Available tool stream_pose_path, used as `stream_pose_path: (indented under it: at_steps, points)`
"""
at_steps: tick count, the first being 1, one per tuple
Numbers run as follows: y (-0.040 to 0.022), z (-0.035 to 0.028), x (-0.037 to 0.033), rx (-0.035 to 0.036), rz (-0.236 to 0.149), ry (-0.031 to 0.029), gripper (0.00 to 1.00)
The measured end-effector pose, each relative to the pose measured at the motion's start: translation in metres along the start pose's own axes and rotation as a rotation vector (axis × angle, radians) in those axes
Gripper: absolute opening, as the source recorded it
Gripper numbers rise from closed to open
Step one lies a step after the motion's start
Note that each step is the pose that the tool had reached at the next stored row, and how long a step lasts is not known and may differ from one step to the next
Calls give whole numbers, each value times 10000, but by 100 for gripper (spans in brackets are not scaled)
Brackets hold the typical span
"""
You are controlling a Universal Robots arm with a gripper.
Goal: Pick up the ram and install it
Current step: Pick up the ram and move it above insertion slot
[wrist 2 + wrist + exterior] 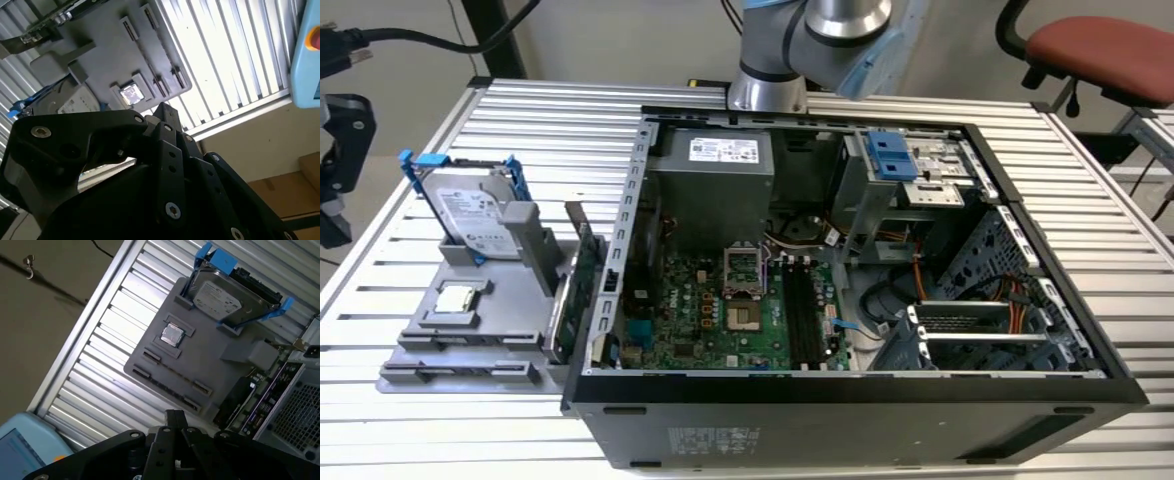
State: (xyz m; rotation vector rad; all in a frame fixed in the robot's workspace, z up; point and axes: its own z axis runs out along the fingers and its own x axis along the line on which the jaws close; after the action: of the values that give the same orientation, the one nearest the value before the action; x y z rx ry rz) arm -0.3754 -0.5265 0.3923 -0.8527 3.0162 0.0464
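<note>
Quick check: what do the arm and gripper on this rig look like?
The arm in the exterior view is silver-grey tubing with rounded joints and a light blue cap. The gripper in the second wrist view is matte black, built of angular linkage bars with silver screw heads.

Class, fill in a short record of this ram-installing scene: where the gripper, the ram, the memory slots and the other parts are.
gripper: above the table, near the grey holder
ram: on edge at the holder's side, ungrasped
memory slots: empty, in the open case
hard drive: on the holder, in a blue bracket
processor chip: flat on the holder
</note>
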Motion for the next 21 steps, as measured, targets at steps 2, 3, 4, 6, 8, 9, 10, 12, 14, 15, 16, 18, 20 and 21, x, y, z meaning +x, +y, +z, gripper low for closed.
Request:
stream_pose_path:
  at_steps: [2,3,4,6,8,9,10,12,14,15,16,18,20,21]
  points:
    - [0,1,0,-5,-323,9,0]
    - [-1,2,-1,-7,-490,13,0]
    - [-1,3,-1,-10,-652,18,0]
    - [-1,5,-2,-14,-977,26,0]
    - [-2,8,-2,-19,-1294,34,0]
    - [-2,9,-3,-22,-1458,39,0]
    - [-2,10,-4,-24,-1606,43,0]
    - [-3,14,-4,-28,-1922,50,0]
    - [-4,17,-5,-31,-2237,57,0]
    - [-4,19,-6,-32,-2370,60,0]
    - [-6,20,-8,-33,-2515,63,0]
    - [-9,21,-13,-37,-2776,70,0]
    - [-10,21,-16,-38,-2873,72,0]
    - [-11,21,-16,-38,-2875,72,0]
